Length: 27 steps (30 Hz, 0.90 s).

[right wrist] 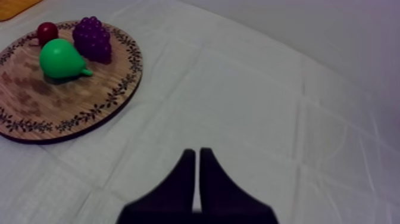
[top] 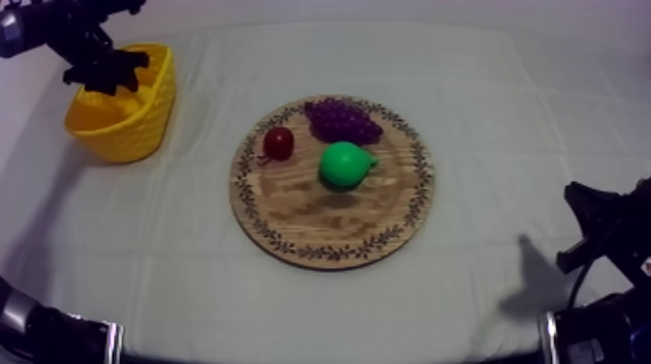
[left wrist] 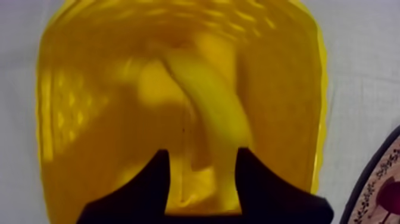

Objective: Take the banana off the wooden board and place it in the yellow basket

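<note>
Pear (top: 346, 165) just beside grapes (top: 342, 120); small red fruit (top: 279, 142) near.

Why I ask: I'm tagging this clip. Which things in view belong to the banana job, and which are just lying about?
Part of the job: banana, inside the yellow basket; left gripper, fingers apart over the basket; wooden board.
Just lying about: pear, bunch of grapes and small red fruit, all on the board; right gripper, fingers together, away from the board.

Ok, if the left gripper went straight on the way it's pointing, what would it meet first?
Probably the banana, in the yellow basket right ahead of the left gripper; beyond it, the basket's floor. Whether they already touch is unclear.
</note>
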Available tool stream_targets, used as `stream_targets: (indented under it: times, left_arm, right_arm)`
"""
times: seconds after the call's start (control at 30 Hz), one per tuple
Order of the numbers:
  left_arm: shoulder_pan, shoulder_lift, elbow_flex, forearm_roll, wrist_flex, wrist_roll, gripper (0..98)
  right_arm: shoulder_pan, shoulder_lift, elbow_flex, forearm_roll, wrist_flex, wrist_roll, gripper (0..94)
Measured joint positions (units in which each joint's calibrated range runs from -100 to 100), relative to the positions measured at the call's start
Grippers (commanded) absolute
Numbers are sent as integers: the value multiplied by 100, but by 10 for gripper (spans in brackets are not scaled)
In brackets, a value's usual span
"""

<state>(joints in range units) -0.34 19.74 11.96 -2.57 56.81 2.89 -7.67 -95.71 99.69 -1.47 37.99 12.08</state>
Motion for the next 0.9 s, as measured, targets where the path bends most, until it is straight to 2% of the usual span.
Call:
stream_targets:
  times: [0.17, 0.23, 0.3, 0.43, 0.7, 0.9]
  left_arm:
    - [-42, -228, 174, -27, -246, 79, 333]
    - [-104, -400, 325, -40, -388, 132, 198]
    - [-167, -675, 578, -64, -674, 202, 102]
    - [-171, -1396, 1208, -116, -1204, 331, 30]
    - [243, -3403, 2989, -689, -2279, 888, 4]
    - [766, -4935, 4162, -1179, -2547, 1331, 2]
  right_arm:
    - [0, 0, 0, 0, 0, 0, 5]
    - [0, 0, 0, 0, 0, 0, 5]
    - [0, 0, 0, 0, 0, 0, 5]
    - [0, 0, 0, 0, 0, 0, 5]
    - [0, 0, 0, 0, 0, 0, 5]
    - [0, 0, 0, 0, 0, 0, 5]
